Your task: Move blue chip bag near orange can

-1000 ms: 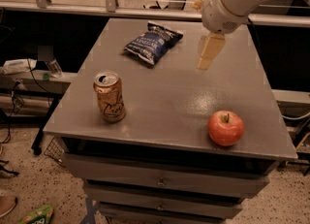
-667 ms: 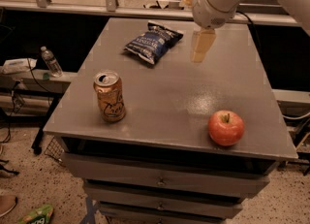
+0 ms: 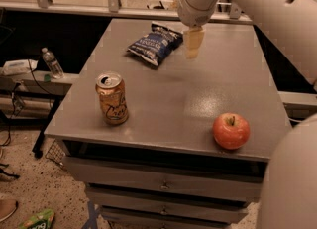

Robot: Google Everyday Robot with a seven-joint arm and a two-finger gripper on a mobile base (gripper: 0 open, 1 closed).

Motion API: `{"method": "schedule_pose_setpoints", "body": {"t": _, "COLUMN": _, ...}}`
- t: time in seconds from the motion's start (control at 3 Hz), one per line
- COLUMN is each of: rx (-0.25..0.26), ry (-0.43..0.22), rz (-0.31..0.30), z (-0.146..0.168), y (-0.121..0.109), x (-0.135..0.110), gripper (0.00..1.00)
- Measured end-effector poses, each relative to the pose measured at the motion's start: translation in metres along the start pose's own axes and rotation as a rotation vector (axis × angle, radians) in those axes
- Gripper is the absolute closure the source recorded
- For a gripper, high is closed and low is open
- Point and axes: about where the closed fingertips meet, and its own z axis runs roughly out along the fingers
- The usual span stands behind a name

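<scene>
The blue chip bag (image 3: 155, 43) lies flat at the back of the grey table (image 3: 198, 94), left of centre. The orange can (image 3: 112, 98) stands upright near the front left edge. My gripper (image 3: 192, 44) hangs from the white arm just right of the bag, above the table surface, and holds nothing that I can see.
A red apple (image 3: 231, 130) sits at the front right of the table. A water bottle (image 3: 51, 63) stands on a low shelf to the left. Drawers run below the table front. My white arm crosses the upper right of the view.
My gripper has moved left and toward the back of the table, closer to the chip bag. The bag, can and apple have not moved.
</scene>
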Motion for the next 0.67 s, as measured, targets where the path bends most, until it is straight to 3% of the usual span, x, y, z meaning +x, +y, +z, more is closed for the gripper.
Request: {"method": "schedule_pose_setpoints", "body": {"t": 0.67, "rx": -0.099, "ry": 0.048, "rz": -0.148, "z": 0.034, "y": -0.015, "x": -0.023, "gripper": 0.00}}
